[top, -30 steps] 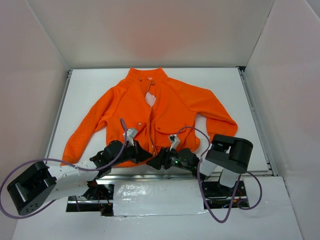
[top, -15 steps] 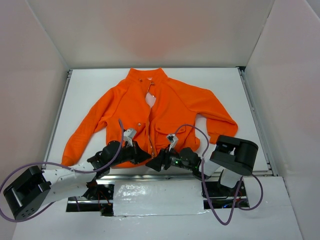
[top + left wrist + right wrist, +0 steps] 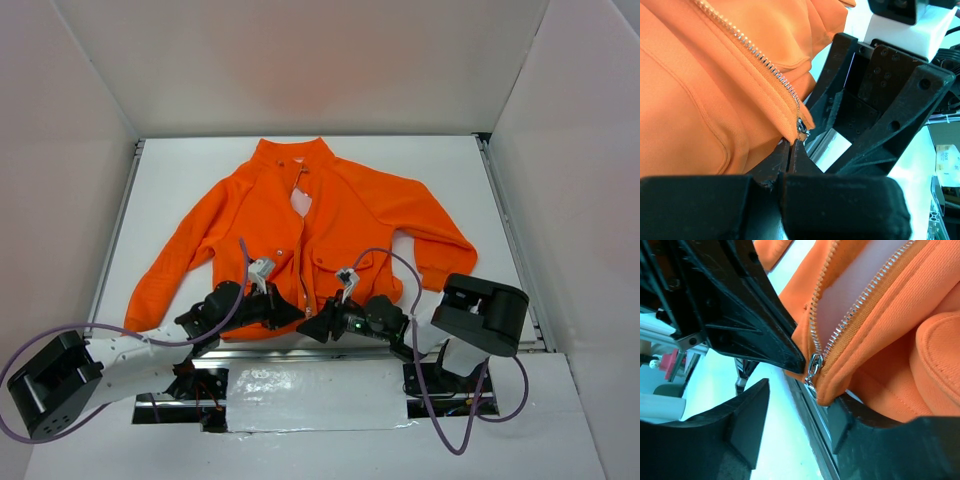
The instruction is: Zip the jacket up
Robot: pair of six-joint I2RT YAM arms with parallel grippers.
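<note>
The jacket (image 3: 350, 215) lies flat on the white tabletop (image 3: 200, 170) in the centre of the top view. Its collar points to the upper edge of the frame, its sleeves spread to either side, and its hem (image 3: 250, 325) sits at the near edge of the tabletop. A small patch of pale lining (image 3: 302, 201) shows just below the collar. The zipper (image 3: 752, 52) runs down the front to the hem. In the right wrist view its two rows of metal teeth come together at the slider (image 3: 814, 367), which sits right at the bottom corner of the fabric.

The left end effector (image 3: 297, 316) sits in the lower middle of the top view, at the hem just left of the zipper. In its own wrist view its fingers (image 3: 775, 165) are pressed together with no gap. Their tips meet at the hem corner directly under the bottom end of the zipper, pinching the fabric edge there.

The right end effector (image 3: 306, 328) faces it from the right, tips almost touching the left one. Its fingers (image 3: 745, 420) stand apart, one in the lower left and one in the lower right of its wrist view. The slider and hem corner sit over the gap between them. The orange fabric rests against the lower right finger, and nothing is clamped.
</note>
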